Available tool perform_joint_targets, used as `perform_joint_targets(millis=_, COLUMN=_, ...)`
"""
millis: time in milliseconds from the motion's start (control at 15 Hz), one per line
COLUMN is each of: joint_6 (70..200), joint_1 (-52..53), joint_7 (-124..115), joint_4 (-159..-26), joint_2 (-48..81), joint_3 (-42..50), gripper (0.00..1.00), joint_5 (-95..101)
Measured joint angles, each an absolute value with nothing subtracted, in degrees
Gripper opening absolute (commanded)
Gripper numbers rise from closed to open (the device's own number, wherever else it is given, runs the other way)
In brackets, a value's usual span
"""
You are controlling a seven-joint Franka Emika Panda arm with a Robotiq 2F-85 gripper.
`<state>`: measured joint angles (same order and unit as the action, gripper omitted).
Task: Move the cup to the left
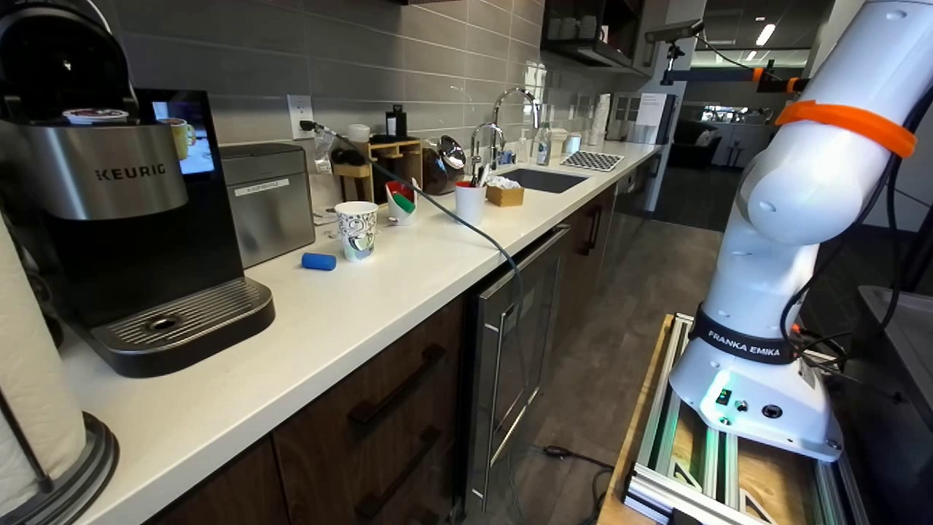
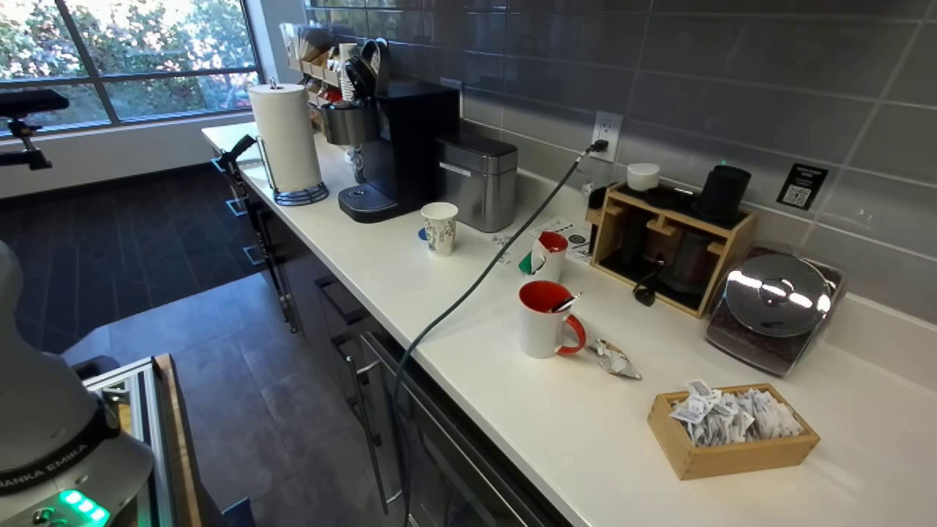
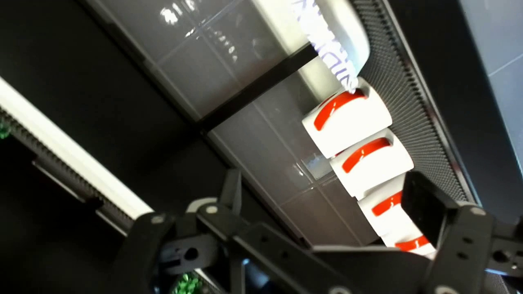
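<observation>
White counter (image 1: 408, 284) well loaded

Cup (image 1: 357, 232) stands upright on it, blue object (image 1: 318, 261) just beside. Steel box (image 1: 273, 211) near both. Beyond the box: Keurig machine (image 1: 142, 193), then paper towel stand (image 2: 301, 196). Other way from the cup: red-lined container (image 2: 556, 265), red-handled mug (image 2: 538, 333) with foil packet (image 2: 615, 359) just beside, wooden organizer (image 2: 732, 252), chrome-lidded unit (image 2: 779, 293), wooden box (image 2: 739, 458). Printed sheet (image 2: 569, 233) lies flat beside the organizer. Sink (image 1: 547, 180) is set into the counter, patterned mat (image 1: 592, 161) near it. Wrist view: ribbed shelf (image 3: 392, 73) carries white mugs (image 3: 378, 173), red handles, side by side.

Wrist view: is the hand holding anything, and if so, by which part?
Nothing is held: the hand is open, and the paper cup stands upright on the counter.
</observation>
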<state>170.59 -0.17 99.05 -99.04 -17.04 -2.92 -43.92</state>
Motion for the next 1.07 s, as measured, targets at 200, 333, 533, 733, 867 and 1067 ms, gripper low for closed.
perform_joint_targets(millis=200, joint_6=169.4, joint_1=3.1, joint_7=107.6, joint_4=-94.0, joint_2=-15.4, joint_3=-1.6, gripper=1.00, joint_5=-43.8)
perform_joint_targets(millis=333, joint_6=166.0, joint_1=4.1, joint_7=112.8, joint_4=-91.6, joint_2=-14.1, joint_3=-0.8, gripper=1.00, joint_5=-43.5)
perform_joint_targets(millis=533, joint_6=159.0, joint_1=4.1, joint_7=119.6, joint_4=-88.5, joint_2=-11.7, joint_3=1.1, gripper=1.00, joint_5=-42.5)
perform_joint_targets(millis=733, joint_6=155.2, joint_1=4.1, joint_7=127.1, joint_4=-85.7, joint_2=-8.7, joint_3=2.8, gripper=1.00, joint_5=-42.0)
perform_joint_targets(millis=867, joint_6=155.2, joint_1=4.1, joint_7=131.0, joint_4=-84.3, joint_2=-6.8, joint_3=3.1, gripper=1.00, joint_5=-42.0)
perform_joint_targets(millis=1067, joint_6=156.9, joint_1=4.1, joint_7=134.7, joint_4=-82.6, joint_2=-4.2, joint_3=3.1, gripper=1.00, joint_5=-42.1)
